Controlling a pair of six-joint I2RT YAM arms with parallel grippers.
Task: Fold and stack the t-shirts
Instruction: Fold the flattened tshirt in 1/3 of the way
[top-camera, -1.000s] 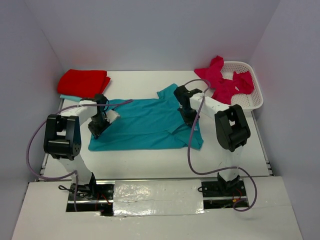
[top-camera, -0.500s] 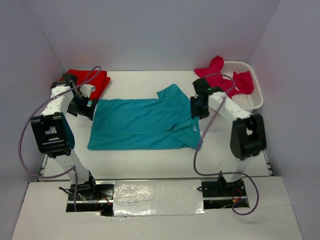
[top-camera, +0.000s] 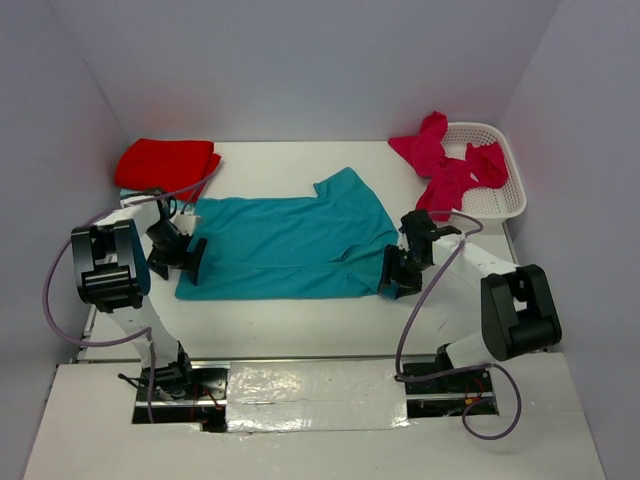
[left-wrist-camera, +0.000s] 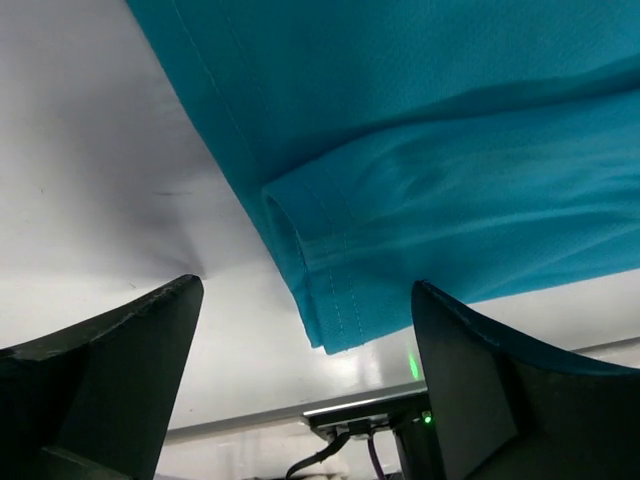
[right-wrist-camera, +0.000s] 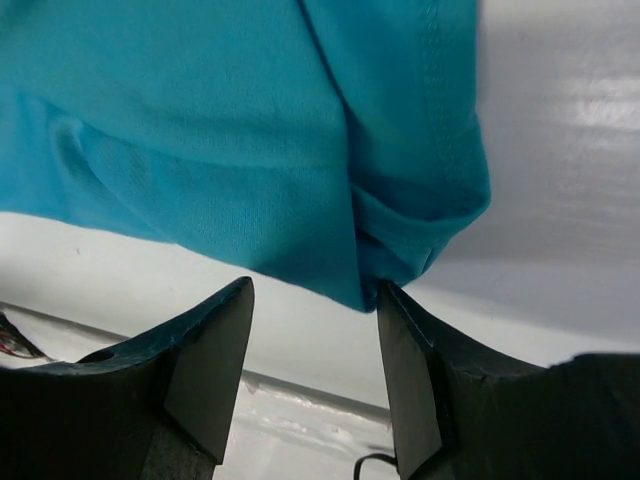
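A teal t-shirt (top-camera: 285, 245) lies spread across the middle of the table, with one sleeve (top-camera: 345, 190) pointing toward the back. My left gripper (top-camera: 186, 262) is open at the shirt's near left corner. In the left wrist view that hemmed corner (left-wrist-camera: 325, 310) lies between the wide-apart fingers (left-wrist-camera: 130, 350), untouched. My right gripper (top-camera: 392, 276) is open at the near right corner. That corner's folded edge (right-wrist-camera: 400, 240) sits just above its fingertips (right-wrist-camera: 225, 320), not pinched. A folded red t-shirt (top-camera: 165, 162) lies at the back left. Magenta t-shirts (top-camera: 445, 165) spill from the basket.
A white mesh basket (top-camera: 505, 200) stands at the back right, against the right wall. A strip of pale teal cloth (top-camera: 135, 194) shows under the red stack. The table's near edge rail (left-wrist-camera: 370, 405) runs just past the left fingers. Cables loop beside both arms.
The left arm is back at the shirt's near left corner, and the right arm has moved to its near right corner. The shirt lies about as wide as before. Both grippers opened.
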